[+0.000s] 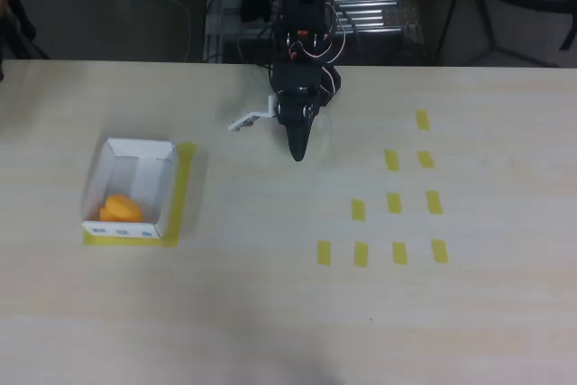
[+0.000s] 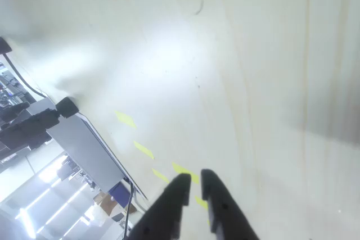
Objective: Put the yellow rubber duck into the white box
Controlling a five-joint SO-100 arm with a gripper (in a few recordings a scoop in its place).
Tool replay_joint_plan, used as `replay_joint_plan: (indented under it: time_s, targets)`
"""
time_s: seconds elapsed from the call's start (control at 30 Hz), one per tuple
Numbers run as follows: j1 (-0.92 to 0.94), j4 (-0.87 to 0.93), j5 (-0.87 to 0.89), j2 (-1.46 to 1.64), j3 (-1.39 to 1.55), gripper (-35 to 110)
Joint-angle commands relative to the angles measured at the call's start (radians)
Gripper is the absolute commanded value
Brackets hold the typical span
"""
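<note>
**Yellow duck in the box, arm clear**

Orange-yellow, the yellow rubber duck [image 1: 120, 209] lies inside the white box [image 1: 166, 188]. Well apart over bare table, the gripper [image 2: 193, 180] has its fingers nearly together, holding nothing. Little risk remains; a careless sweep leftward could knock the box.

The black tool [image 2: 193, 182] hangs over the pale table [image 2: 242, 71], its fingertips nearly together. Yellow tape strips [image 2: 143, 150] lie beyond it.

The yellow rubber duck [image 1: 121, 210] lies inside the white box [image 1: 164, 188], near its front-left corner in the overhead view. The box is open on top, with bluish marks on its front wall.
</note>
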Motion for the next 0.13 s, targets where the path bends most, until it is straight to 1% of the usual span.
replay_joint_plan:
  time_s: [0.0,0.1]
  targets:
    - [-0.009,0.003,0.011,0.052,0.000,0]
    - [-0.009,0.003,0.011,0.052,0.000,0]
